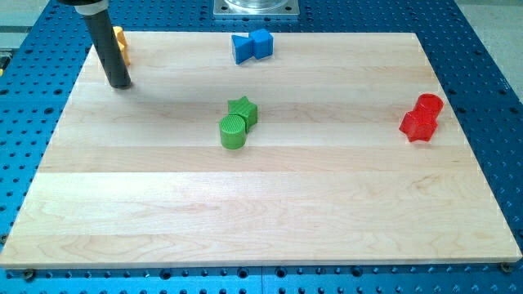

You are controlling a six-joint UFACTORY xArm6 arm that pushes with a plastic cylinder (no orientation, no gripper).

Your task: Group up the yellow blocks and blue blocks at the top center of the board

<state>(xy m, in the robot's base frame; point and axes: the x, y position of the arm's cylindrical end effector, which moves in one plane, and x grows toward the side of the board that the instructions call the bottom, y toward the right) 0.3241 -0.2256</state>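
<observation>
Two blue blocks (251, 46) sit touching each other at the view's top centre of the wooden board (261, 204). Two yellow blocks lie at the top left corner, mostly hidden behind my rod, so their shapes cannot be made out. My tip (119, 83) rests on the board just below and in front of the yellow blocks, far to the left of the blue blocks.
A green star (244, 109) and a green cylinder (233, 131) touch near the board's middle. Two red blocks (422, 118) sit together at the right edge. A blue perforated table (482, 49) surrounds the board. A metal mount (257, 8) is at the top.
</observation>
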